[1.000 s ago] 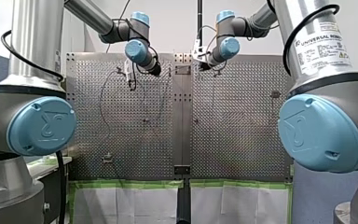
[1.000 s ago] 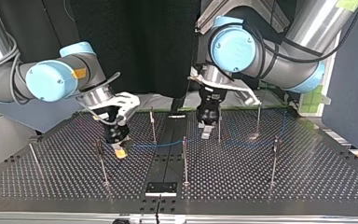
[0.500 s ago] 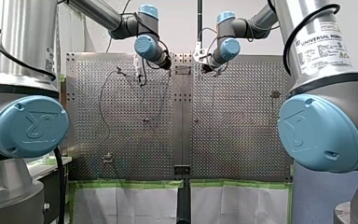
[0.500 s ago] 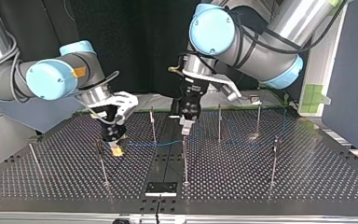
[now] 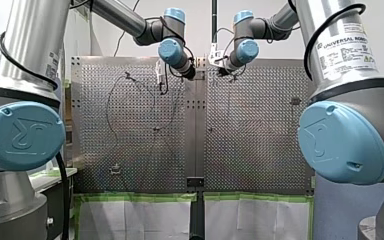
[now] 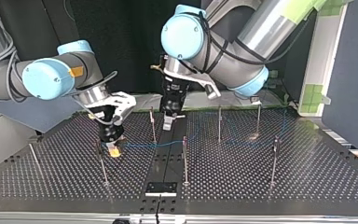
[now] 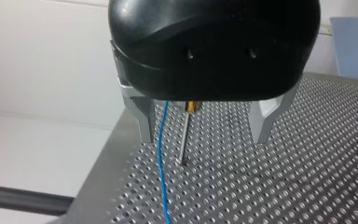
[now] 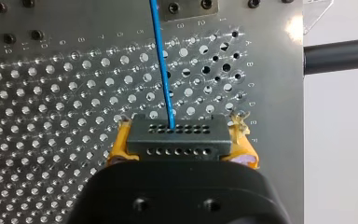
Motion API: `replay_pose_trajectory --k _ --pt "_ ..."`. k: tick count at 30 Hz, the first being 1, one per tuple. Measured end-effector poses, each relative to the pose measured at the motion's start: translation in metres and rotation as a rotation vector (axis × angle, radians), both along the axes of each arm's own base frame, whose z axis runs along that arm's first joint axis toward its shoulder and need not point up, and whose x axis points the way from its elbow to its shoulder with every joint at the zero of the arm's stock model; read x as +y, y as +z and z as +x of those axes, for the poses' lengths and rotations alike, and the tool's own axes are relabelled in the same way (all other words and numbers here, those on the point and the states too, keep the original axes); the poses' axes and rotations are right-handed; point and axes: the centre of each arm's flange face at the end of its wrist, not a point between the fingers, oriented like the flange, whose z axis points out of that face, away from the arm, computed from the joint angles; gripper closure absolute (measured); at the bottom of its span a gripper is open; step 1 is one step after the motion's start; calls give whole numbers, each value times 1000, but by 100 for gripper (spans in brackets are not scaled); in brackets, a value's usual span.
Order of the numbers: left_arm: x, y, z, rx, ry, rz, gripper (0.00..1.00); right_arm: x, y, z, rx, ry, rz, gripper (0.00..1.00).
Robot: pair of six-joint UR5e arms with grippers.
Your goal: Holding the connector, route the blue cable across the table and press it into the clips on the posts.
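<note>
Your right pincer [image 8: 181, 145] clamps the connector [image 8: 177, 133]; your left pincer [image 7: 205, 126] hangs spread, holding nothing.
From the connector the blue cable [image 8: 162, 65] runs straight ahead over the perforated table [image 8: 51, 93]. Ahead of the left pincer, seen between its metal fingers [image 7: 142, 116], a thin post [image 7: 183, 140] stands, the cable just beside it.

The perforated table [image 5: 250, 150] consists of two metal panels joined by a centre strip, with green tape [image 5: 140, 197] edging white sheets [image 5: 155, 220] along its lower edge in the front view. Behind it in that view stands a pale wall [image 5: 105, 42]; in the top view a black backdrop [image 6: 135, 46] fills the rear, with a blue-grey panel [image 6: 349, 70] and a white upright [image 6: 326, 56] bearing green tape squares at the right.
</note>
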Motion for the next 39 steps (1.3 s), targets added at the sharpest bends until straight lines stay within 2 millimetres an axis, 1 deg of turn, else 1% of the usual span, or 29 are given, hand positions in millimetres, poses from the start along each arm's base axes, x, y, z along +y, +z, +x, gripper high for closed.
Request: replay_pose_trajectory --k 4,7,14,16,23,28,31,39 --pt "-5 -1 9 2 28 4 0 0 0 0 3 1 0 100" --pt "-6 7 14 -14 52 -4 0 1 0 -1 6 1 -3 100" --pt "-8 32 24 -57 83 -33 0 1 1 -1 7 1 -4 100" --pt "-11 34 26 -58 80 -33 0 2 2 -1 7 1 -5 100" --pt "-25 28 38 -48 64 -26 0 2 2 -1 6 1 -6 100" --pt "-25 30 46 -57 77 -33 0 2 2 -1 6 1 -7 100" --pt "-27 27 53 -46 85 -24 0 2 2 -1 6 2 -7 100" --pt "-42 15 79 -41 92 -22 0 2 2 -1 6 4 -7 100"
